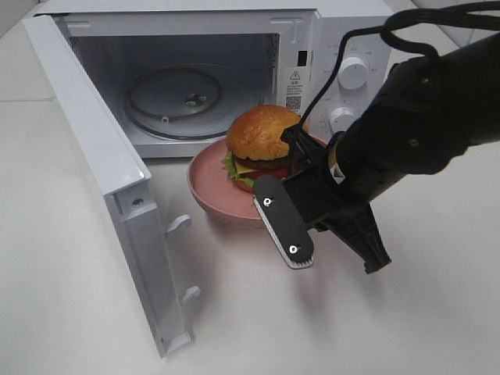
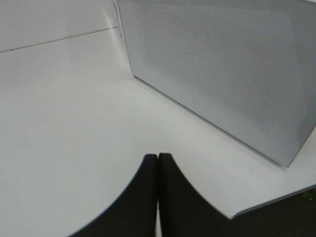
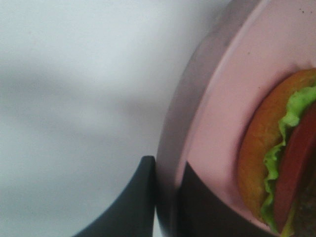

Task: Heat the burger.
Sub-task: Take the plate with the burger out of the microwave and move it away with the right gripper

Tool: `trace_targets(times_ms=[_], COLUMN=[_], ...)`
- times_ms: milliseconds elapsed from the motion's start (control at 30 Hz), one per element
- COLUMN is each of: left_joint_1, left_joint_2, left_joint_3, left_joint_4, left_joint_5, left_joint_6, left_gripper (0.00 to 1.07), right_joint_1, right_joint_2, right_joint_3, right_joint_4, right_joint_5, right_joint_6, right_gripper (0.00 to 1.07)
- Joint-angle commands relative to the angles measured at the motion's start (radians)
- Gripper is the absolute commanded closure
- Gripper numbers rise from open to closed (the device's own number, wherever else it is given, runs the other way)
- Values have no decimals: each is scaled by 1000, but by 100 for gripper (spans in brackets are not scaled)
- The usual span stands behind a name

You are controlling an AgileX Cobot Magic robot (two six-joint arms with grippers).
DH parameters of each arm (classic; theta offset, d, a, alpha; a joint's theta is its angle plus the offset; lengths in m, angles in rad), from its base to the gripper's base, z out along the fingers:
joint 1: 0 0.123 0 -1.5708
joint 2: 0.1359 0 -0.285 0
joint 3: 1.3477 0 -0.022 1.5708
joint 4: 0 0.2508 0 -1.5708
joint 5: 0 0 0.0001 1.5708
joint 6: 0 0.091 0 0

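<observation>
Here's the burger point(image 1: 262, 141), sitting on a pink plate point(image 1: 215, 191) held above the white bench point(image 1: 406, 320), right in front of the microwave's mouth and not inside it. The microwave point(image 1: 312, 47) stands with its door point(image 1: 101, 168) swung wide toward the left, and the glass turntable point(image 1: 172, 94) inside is bare. The right arm reaches in from the right, and its end effector point(image 3: 165, 177) is pinched narrow on the plate's rim: in the right wrist view one dark finger point(image 3: 140, 197) sits outside the rim and the other inside it, with the burger's bun, lettuce and tomato just beyond. From the high camera the exact contact is hidden behind the black wrist, but the plate is lifted off the bench. Over on the other side, the left end effector point(image 2: 157, 163) has its two fingers pressed together with nothing between them, well above the bench, beside the outer face of the open door with its dotted mesh.
</observation>
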Motion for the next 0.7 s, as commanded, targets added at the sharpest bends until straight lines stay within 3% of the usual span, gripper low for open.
trace_targets(times_ms=[33,267,700], left_joint_1=[2,2,2], left_joint_2=[-21,-21,-21], left_joint_3=[3,3,3], left_joint_4=[-1,-1,-1], left_joint_5=[-14,-14,-14], left_joint_6=[-9,-9,-9], left_gripper=[106,106,106], right_joint_1=[-6,-6,-6], right_joint_2=[-41,-168,-308], right_joint_3=[14,165,322], right_joint_4=[-17,-70,-212], right_joint_5=[-34,-34,51], right_joint_6=[28,122,487], right_gripper=[107,107,107])
